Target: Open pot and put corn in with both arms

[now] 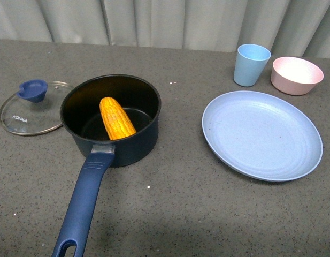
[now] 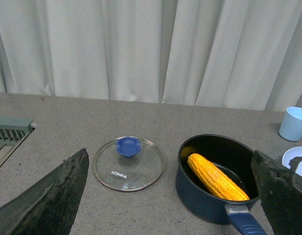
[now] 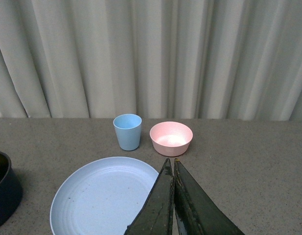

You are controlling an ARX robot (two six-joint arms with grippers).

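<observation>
The dark navy pot (image 1: 114, 138) stands uncovered on the grey table, its long blue handle pointing toward me. The yellow corn (image 1: 116, 118) lies inside it, leaning against the near wall. The glass lid (image 1: 29, 110) with its blue knob rests flat on the table to the pot's left. Neither arm shows in the front view. In the left wrist view the pot (image 2: 199, 193), corn (image 2: 217, 176) and lid (image 2: 128, 164) lie ahead of my left gripper (image 2: 173, 188), which is open and empty. My right gripper (image 3: 172, 162) is shut on nothing, short of the plate.
A large light blue plate (image 1: 262, 134) lies right of the pot. Behind it stand a light blue cup (image 1: 251, 65) and a pink bowl (image 1: 296, 75). Grey curtains hang along the table's far edge. A metal rack (image 2: 9, 134) shows at the left wrist view's side.
</observation>
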